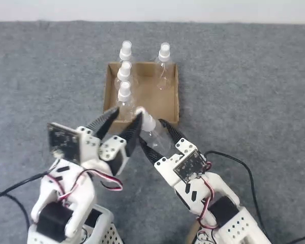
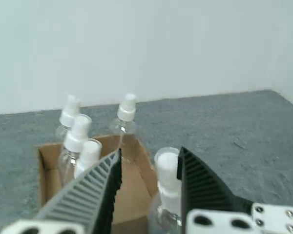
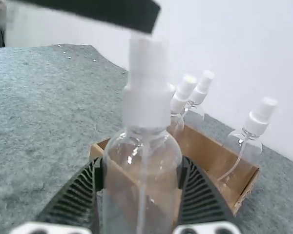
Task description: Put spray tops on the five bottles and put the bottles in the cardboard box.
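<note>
The cardboard box [image 1: 176,96] sits mid-table with several clear bottles standing in it, all with white spray tops: three along one side [image 1: 124,71] and one in the far corner [image 1: 164,55]. My right gripper [image 1: 151,131] is shut on another clear bottle [image 3: 141,165] just in front of the box's near wall. This bottle carries a white spray top [image 3: 146,97]. My left gripper [image 2: 150,152] is open, and its fingers [image 2: 100,187] straddle that spray top [image 2: 167,168] without closing on it.
The table is covered in grey carpet, with a pale wall behind it. Black cables [image 1: 244,173] trail beside the arms. White perforated bases [image 1: 99,229] stand at the near edge. Open carpet lies on both sides of the box.
</note>
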### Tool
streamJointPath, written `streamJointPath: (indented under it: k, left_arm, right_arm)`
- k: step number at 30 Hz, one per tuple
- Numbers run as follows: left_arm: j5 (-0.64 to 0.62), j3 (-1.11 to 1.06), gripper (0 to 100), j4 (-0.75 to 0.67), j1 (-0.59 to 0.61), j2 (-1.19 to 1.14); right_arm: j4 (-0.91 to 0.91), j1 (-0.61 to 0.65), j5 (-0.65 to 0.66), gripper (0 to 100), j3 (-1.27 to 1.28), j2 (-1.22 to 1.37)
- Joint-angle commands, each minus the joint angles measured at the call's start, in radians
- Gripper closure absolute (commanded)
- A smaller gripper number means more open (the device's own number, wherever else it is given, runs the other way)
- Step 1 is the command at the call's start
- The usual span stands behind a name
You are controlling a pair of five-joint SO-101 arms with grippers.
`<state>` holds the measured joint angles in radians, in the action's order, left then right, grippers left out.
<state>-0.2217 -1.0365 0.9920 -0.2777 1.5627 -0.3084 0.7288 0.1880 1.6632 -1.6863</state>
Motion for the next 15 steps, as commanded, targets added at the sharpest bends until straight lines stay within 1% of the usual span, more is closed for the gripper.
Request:
streamJointPath:
  k: [1, 7, 10, 15]
  left_arm:
    - [0.006, 0.084, 83, 0.000, 0.043, -0.018]
    - [0.000, 0.087, 83, -0.005, 0.117, -0.018]
    - [-0.029, 0.085, 83, -0.002, 0.130, -0.018]
    - [-0.026, 0.033, 83, -0.029, 0.121, -0.018]
  right_arm:
    - [-0.004, -0.015, 0.008, 99.1, 0.026, -0.027]
    - [-0.004, -0.015, 0.009, 99.1, 0.026, -0.027]
    - [-0.005, -0.015, 0.011, 99.1, 0.026, -0.027]
    - [-0.007, -0.015, 0.009, 99.1, 0.026, -0.027]
